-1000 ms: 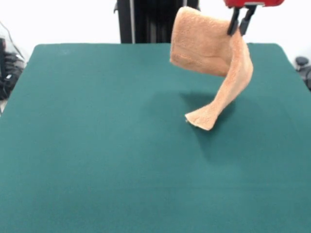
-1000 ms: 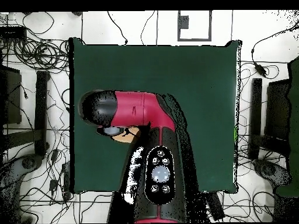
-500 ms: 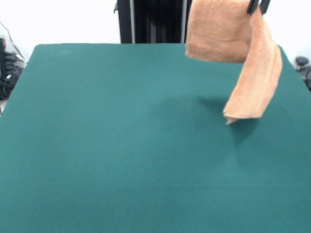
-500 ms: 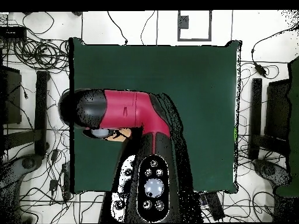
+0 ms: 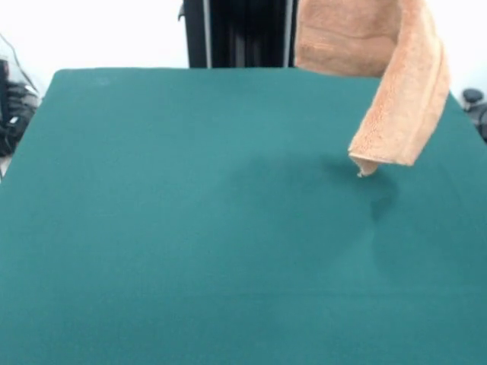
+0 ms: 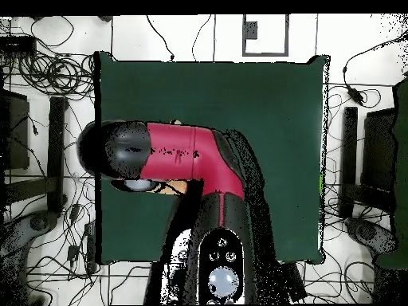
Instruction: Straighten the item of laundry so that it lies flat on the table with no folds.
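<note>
Up at the frame's upper right, the towel (image 5: 396,84) hangs doubled over, clear of the counter (image 5: 190,243). Nothing is flattened yet; lowering and spreading remain. The end effector's grip is closed on the towel.

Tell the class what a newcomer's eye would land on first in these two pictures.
First, the orange-tan terry-cloth towel hanging folded in the air at the front view's upper right, its lowest corner just above the large dark green felt-covered table. Next, in the overhead view, the bulky red and black robot arm stretching across the table's left half, hiding nearly all of the towel beneath it.
</note>
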You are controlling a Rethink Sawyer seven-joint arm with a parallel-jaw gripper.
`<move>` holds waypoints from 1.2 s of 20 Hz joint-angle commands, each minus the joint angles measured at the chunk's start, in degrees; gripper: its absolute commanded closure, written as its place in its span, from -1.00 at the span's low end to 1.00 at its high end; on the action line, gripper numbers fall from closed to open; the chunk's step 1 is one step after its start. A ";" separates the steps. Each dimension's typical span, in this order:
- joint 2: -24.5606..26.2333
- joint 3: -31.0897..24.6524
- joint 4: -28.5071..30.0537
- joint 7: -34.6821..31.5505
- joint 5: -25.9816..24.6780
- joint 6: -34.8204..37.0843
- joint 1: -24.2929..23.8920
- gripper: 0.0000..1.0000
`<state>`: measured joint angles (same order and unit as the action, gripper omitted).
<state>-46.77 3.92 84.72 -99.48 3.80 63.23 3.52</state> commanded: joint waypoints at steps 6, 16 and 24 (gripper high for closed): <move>2.15 -4.93 11.70 2.74 -1.46 -12.33 -8.33 1.00; 1.48 -7.49 9.75 7.20 -6.13 -8.53 -12.93 1.00; 0.41 -9.06 8.46 7.71 -7.70 -4.04 -15.13 1.00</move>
<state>-47.56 3.24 89.67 -99.48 -2.65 52.86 -11.52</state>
